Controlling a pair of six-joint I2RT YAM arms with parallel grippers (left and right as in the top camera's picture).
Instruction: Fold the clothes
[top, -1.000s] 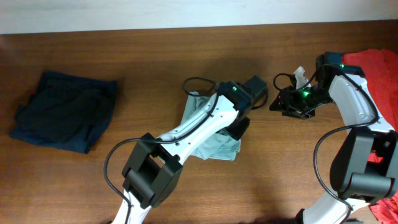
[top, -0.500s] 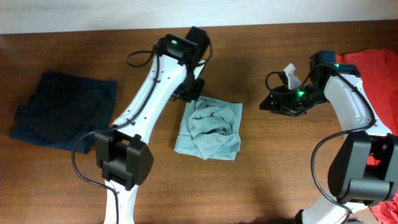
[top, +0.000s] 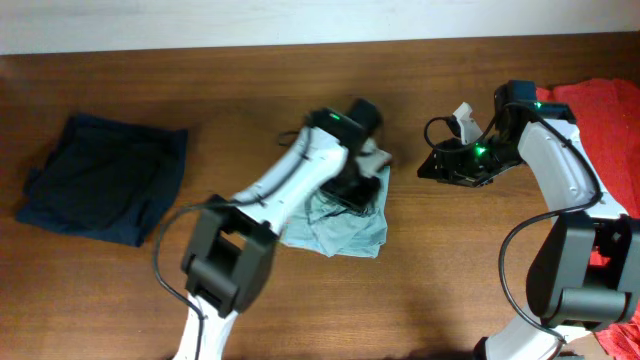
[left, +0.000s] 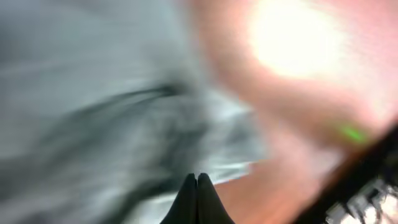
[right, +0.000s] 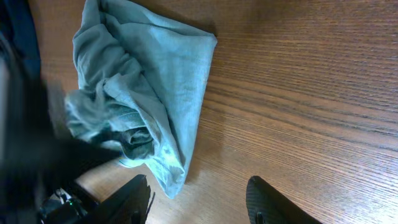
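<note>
The pale grey-blue T-shirt (top: 345, 222) lies crumpled in a loose heap at the table's middle; the right wrist view shows the shirt (right: 146, 81) bunched, with one smooth corner. My left gripper (top: 350, 192) hangs over the heap's upper right part, blurred by motion. In its own view the left gripper (left: 197, 182) is shut, tips pressed together over grey cloth, and no cloth shows between them. My right gripper (top: 440, 165) stands open to the right of the shirt, above bare wood (right: 199, 200).
A dark navy garment (top: 105, 182) lies folded at the far left. An orange-red shirt (top: 612, 115) is heaped at the right edge, behind the right arm. The left arm reaches diagonally from the front edge up to the shirt.
The left arm swung from behind the shirt's left corner back over the heap, and its jaws closed. The right arm has stayed still.
</note>
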